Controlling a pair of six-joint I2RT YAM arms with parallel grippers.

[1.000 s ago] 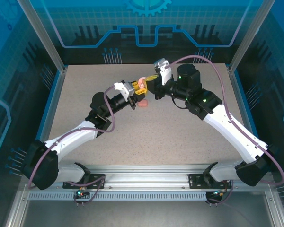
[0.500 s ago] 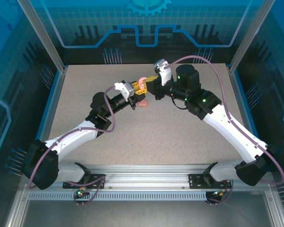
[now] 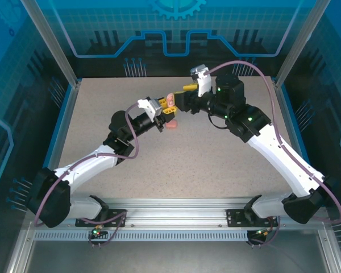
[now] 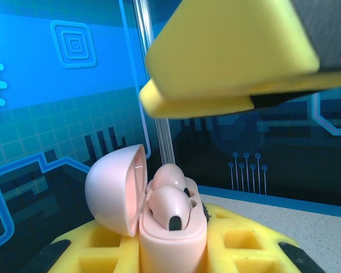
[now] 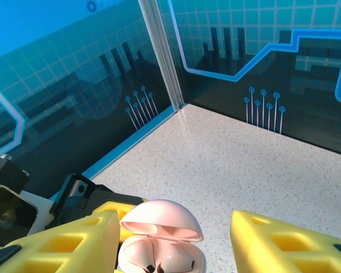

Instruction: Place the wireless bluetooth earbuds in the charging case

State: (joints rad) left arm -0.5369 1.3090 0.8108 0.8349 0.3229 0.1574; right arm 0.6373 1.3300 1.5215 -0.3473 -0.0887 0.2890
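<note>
My left gripper (image 3: 167,111) is shut on the charging case (image 4: 170,242), holding it upright between yellow fingers (image 4: 247,244). The salmon-pink case has its lid (image 4: 115,190) swung open to the left. Two wireless bluetooth earbuds sit in its wells, one nearer (image 4: 169,207) and one behind (image 4: 170,175). My right gripper (image 5: 173,227) is open, its yellow fingers (image 5: 284,244) spread on either side of the case (image 5: 162,259) without touching it. From the top, the case (image 3: 170,100) sits just left of the right gripper (image 3: 183,95).
The speckled tabletop (image 3: 187,153) lies around both arms. Blue glass walls with an aluminium post (image 5: 162,57) close the back. A small pink patch (image 3: 170,125) shows just under the left gripper; I cannot tell what it is.
The right gripper has gone from shut at the case to open, and it has lifted and drawn back slightly to the right. The left arm and the case have stayed put.
</note>
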